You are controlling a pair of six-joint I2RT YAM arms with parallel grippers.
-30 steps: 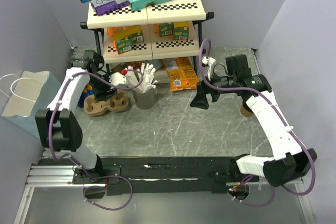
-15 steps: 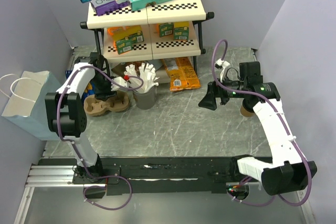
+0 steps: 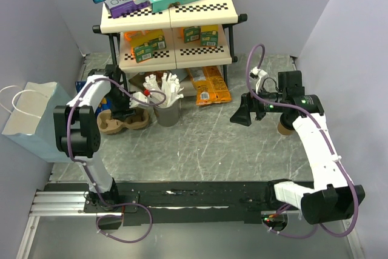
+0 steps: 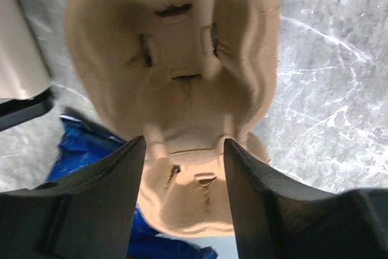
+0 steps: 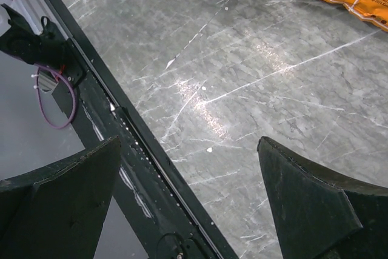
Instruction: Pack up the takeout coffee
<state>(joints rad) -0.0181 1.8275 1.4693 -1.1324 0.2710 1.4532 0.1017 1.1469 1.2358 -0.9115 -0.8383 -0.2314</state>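
Both arms have swung since a second ago: left gripper (image 4: 183,147) straddles the pulp carrier (image 3: 123,120), open and empty; right gripper (image 3: 244,108), wide open, should turn right to the half-hidden takeout coffee (image 3: 282,128) and grip it gently.

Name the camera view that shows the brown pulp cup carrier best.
Left wrist: the cup carrier fills the frame, its empty pocket clear. Top external shows it small and partly covered. Right wrist misses it.
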